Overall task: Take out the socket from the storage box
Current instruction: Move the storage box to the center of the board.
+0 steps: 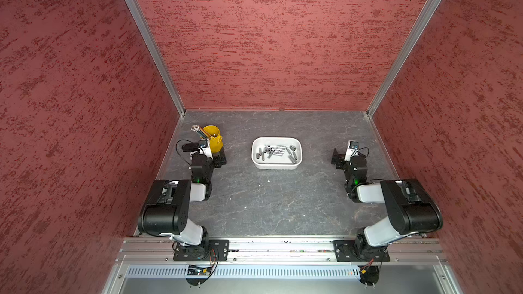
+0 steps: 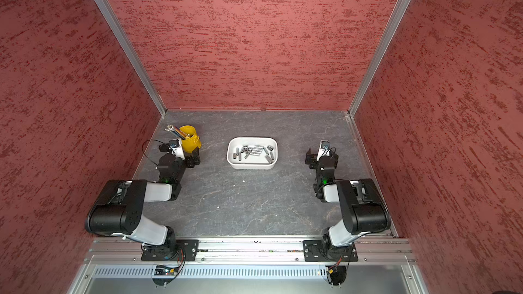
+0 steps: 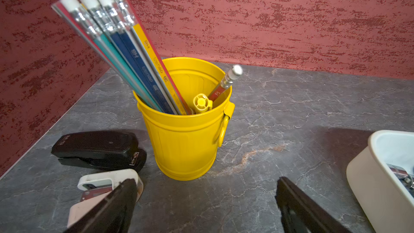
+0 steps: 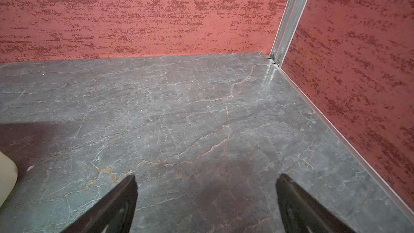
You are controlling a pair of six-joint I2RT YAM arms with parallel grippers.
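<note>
At the left, my left gripper (image 3: 206, 180) spreads wide, empty, facing the yellow pencil cup (image 3: 186, 144). Centre, the sockets (image 1: 278, 151) lie loose in the storage box (image 1: 276, 166), untouched. At the right, my right gripper (image 4: 207, 175) hangs equally spread over bare table (image 4: 201, 108); I judge that flanking the box keeps both approaches open.

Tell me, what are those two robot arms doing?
Nothing is being held yet. The left tool and the right tool are both open and empty, one on each side of the white storage box. The shiny metal sockets lie inside it, waiting to be taken out.
</note>
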